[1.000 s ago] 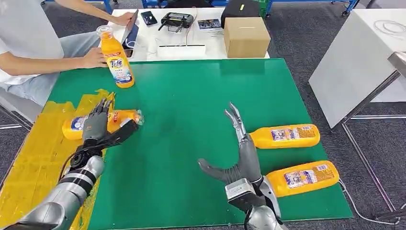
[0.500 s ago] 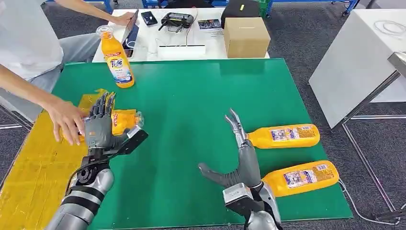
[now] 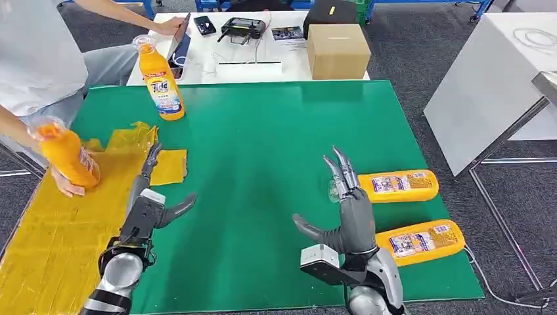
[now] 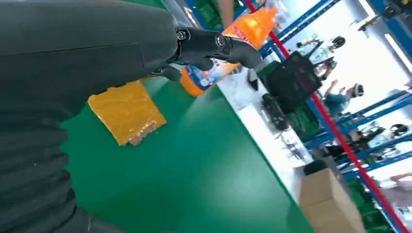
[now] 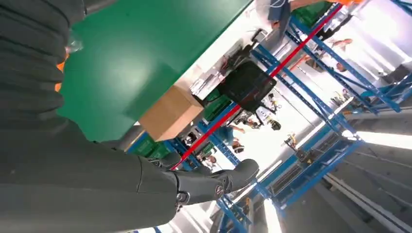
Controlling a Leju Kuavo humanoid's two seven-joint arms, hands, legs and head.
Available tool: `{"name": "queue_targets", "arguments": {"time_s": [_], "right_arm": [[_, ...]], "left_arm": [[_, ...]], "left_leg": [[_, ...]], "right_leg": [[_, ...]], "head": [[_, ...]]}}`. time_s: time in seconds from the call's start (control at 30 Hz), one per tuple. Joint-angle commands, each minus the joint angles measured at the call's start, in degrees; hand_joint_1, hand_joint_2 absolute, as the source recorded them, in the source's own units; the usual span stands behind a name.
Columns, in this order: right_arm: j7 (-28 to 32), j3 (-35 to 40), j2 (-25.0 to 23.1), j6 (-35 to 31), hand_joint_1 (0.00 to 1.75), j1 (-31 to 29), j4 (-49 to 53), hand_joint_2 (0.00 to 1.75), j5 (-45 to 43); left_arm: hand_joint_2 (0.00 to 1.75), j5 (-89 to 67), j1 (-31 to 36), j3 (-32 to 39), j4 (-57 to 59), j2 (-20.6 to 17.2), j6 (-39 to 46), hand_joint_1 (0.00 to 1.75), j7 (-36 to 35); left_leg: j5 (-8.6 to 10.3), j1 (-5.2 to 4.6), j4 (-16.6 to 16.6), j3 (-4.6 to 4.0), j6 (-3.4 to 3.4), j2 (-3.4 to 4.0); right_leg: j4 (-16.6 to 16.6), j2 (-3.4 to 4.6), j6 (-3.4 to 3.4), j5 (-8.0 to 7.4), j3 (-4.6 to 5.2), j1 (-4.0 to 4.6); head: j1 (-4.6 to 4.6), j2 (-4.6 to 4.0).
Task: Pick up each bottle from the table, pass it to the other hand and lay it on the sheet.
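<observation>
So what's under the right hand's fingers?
The cap end of the nearer-to-centre lying bottle sits beneath the fingers of the right hand, on the green mat. The fingers are well above the cap itself, so there is no contact.

Centre of green mat (image 3: 263,170): bare, open passage between both hands.
3 o'clock: two lying bottles (image 3: 397,186) (image 3: 420,241) block the right side.
11 o'clock: upright bottle (image 3: 159,79) stands.
9 o'clock: person's hand (image 3: 62,187) over yellow sheet (image 3: 52,236).
</observation>
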State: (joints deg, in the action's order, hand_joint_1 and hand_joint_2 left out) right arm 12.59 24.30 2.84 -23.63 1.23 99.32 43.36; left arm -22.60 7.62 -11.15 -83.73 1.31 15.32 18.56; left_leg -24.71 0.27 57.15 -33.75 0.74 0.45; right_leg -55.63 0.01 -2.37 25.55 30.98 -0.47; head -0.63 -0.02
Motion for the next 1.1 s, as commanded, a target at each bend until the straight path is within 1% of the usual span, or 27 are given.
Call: {"name": "queue_targets", "arguments": {"time_s": [0.03,0.07,0.13,0.17,0.23,0.27,0.3,0.33,0.37,0.4,0.5,0.53,0.57,0.6,0.63,0.7,0.73,0.77,1.0,1.1], "right_arm": [[-0.3,-1.0,1.4,0.2,0.0,-1.8,-1.4,1.75,-0.1],[-0.3,-1.0,1.4,0.2,0.0,-1.8,-1.4,1.75,-0.1],[-0.3,-1.0,1.4,0.2,0.0,-1.8,-1.4,1.75,-0.1],[-0.3,-1.0,1.4,0.2,0.0,-1.8,-1.4,1.75,-0.1],[-0.3,-1.0,1.4,0.2,0.0,-1.8,-1.4,1.75,-0.1],[-7.5,-2.3,7.8,6.0,0.0,-3.4,-3.7,1.75,7.1],[-15.5,-3.8,13.1,5.8,0.0,-5.1,-5.0,1.75,15.8],[-10.9,-6.9,15.3,5.0,0.0,-6.0,-8.2,1.75,11.5],[-7.0,-10.5,15.0,5.0,0.0,-6.7,-11.3,1.75,11.3],[-6.1,-11.9,14.7,4.9,0.0,-6.7,-11.8,1.75,12.3],[-6.3,-12.0,13.9,5.7,0.0,-6.5,-11.1,1.75,13.5],[-6.5,-11.9,13.8,5.8,0.0,-6.5,-11.0,1.75,13.8],[-6.5,-11.9,13.8,5.8,0.0,-6.5,-11.0,1.75,13.8],[-6.7,-11.8,13.6,5.9,0.0,-6.4,-10.8,1.75,14.0],[-6.7,-11.8,13.6,5.9,0.0,-6.4,-10.8,1.75,14.0],[-7.6,-11.9,13.7,6.2,0.0,-6.2,-10.2,1.75,14.6],[-7.8,-12.4,14.1,6.2,0.0,-6.5,-10.5,1.75,14.6],[-7.9,-12.9,14.7,6.7,0.0,-7.0,-11.2,1.75,14.3],[-6.5,-14.7,17.3,8.6,0.0,-8.2,-13.5,1.75,13.1],[-4.9,-14.8,19.3,11.8,0.0,-9.1,-15.7,1.75,11.8]], "left_arm": [[1.75,0.4,-0.1,0.2,-1.3,-0.4,-0.3,0.0,-0.2],[1.75,0.4,-0.1,0.2,-1.3,-0.4,-0.3,0.0,-0.2],[1.75,0.4,-0.1,0.2,-1.3,-0.4,-0.3,0.0,-0.2],[1.75,0.4,-0.1,0.2,-1.3,-0.4,-0.3,0.0,-0.2],[1.75,0.4,-0.1,0.2,-1.3,-0.4,-0.3,0.0,-0.2],[1.75,7.6,-1.1,1.8,-2.3,1.8,-7.5,0.0,1.3],[1.75,14.7,-2.4,2.5,-3.3,1.5,-9.7,0.0,1.5],[1.75,14.6,-3.2,2.4,-4.0,1.6,-9.7,0.0,1.7],[1.75,14.6,-3.7,2.3,-4.4,1.6,-9.6,0.0,1.7],[1.75,14.7,-3.7,2.3,-4.4,1.7,-9.6,0.0,1.7],[1.75,15.0,-3.4,2.4,-4.1,1.7,-9.9,0.0,1.7],[1.75,15.0,-3.4,2.4,-4.1,1.7,-9.9,0.0,1.7],[1.75,15.0,-3.4,2.4,-4.1,1.7,-9.9,0.0,1.7],[1.75,15.1,-3.3,2.4,-4.0,1.7,-9.9,0.0,1.7],[1.75,15.1,-3.3,2.4,-4.0,1.7,-9.9,0.0,1.7],[1.75,15.3,-3.3,2.5,-3.9,1.7,-10.1,0.0,1.7],[1.75,15.4,-3.2,2.4,-3.7,1.7,-10.3,0.0,1.6],[1.75,15.4,-2.9,2.3,-3.2,1.7,-10.3,0.0,1.6],[1.75,15.4,-2.1,2.1,-2.2,1.8,-10.3,0.0,1.6],[1.75,15.9,-1.6,2.1,-1.4,1.9,-10.4,0.0,1.6]], "left_leg": [[-0.03,0.02,0.0,0.08,-0.01,0.0],[-0.01,0.0,0.0,0.05,0.0,0.0],[-0.1,0.05,0.0,0.25,-0.01,0.0],[-0.04,0.0,0.0,0.13,0.0,0.01],[-0.07,0.03,0.0,0.19,0.0,0.0],[-0.04,0.01,0.0,0.11,0.01,0.01],[-0.15,0.07,0.0,0.34,-0.01,-0.01],[-0.06,0.02,0.0,0.17,0.05,0.03],[-0.09,0.02,0.0,0.27,0.1,0.02],[-0.05,0.01,-0.1,0.25,0.08,0.05],[0.0,-0.04,0.0,0.08,0.08,-0.2],[-0.06,0.0,0.0,0.25,0.11,-0.23],[0.01,-0.14,0.0,0.07,0.06,-0.14],[0.0,-0.17,0.0,0.09,0.05,-0.21],[-0.08,-0.11,-0.1,0.3,0.01,-0.17],[0.0,-0.17,0.0,0.1,0.04,-0.28],[-0.04,-0.12,0.0,0.19,0.02,-0.28],[-0.01,-0.1,0.0,0.09,0.04,-0.29],[-0.01,-0.02,0.0,0.12,0.07,-0.28],[-0.02,-0.01,0.0,0.19,0.07,-0.31]], "right_leg": [[0.0,0.02,0.03,0.01,-0.09,0.02],[0.0,0.02,0.01,0.01,-0.05,0.0],[0.1,0.04,0.05,0.07,-0.28,0.06],[0.0,0.03,0.02,0.03,-0.14,0.01],[0.1,0.03,0.03,0.05,-0.21,0.03],[0.0,0.03,0.02,0.02,-0.12,0.01],[0.1,0.04,0.06,0.09,-0.39,0.07],[0.1,0.05,-0.02,0.0,-0.21,0.01],[0.2,0.05,-0.06,-0.01,-0.37,0.03],[0.2,0.08,-0.05,-0.04,-0.32,0.01],[0.1,-0.14,-0.02,-0.01,-0.2,-0.08],[0.2,-0.15,-0.02,0.01,-0.43,-0.03],[0.1,-0.05,0.0,-0.03,-0.15,-0.16],[0.1,-0.07,-0.01,-0.02,-0.17,-0.18],[0.2,-0.02,0.06,0.02,-0.39,-0.11],[0.1,-0.12,0.0,-0.01,-0.16,-0.16],[0.1,-0.11,0.03,0.02,-0.26,-0.11],[0.1,-0.12,0.0,-0.01,-0.17,-0.1],[0.1,-0.1,-0.02,-0.02,-0.2,0.0],[0.1,-0.13,-0.01,-0.01,-0.3,-0.01]], "head": [[0.0,0.0],[0.0,0.0],[0.0,0.0],[0.02,0.0],[0.02,0.0],[0.0,0.0],[0.02,0.0],[0.0,0.0],[0.0,0.0],[-0.06,0.0],[0.09,0.0],[0.09,0.0],[0.0,0.0],[0.0,0.0],[0.02,0.0],[-0.02,0.0],[0.0,0.0],[0.0,0.0],[0.0,0.0],[0.0,0.0]]}}
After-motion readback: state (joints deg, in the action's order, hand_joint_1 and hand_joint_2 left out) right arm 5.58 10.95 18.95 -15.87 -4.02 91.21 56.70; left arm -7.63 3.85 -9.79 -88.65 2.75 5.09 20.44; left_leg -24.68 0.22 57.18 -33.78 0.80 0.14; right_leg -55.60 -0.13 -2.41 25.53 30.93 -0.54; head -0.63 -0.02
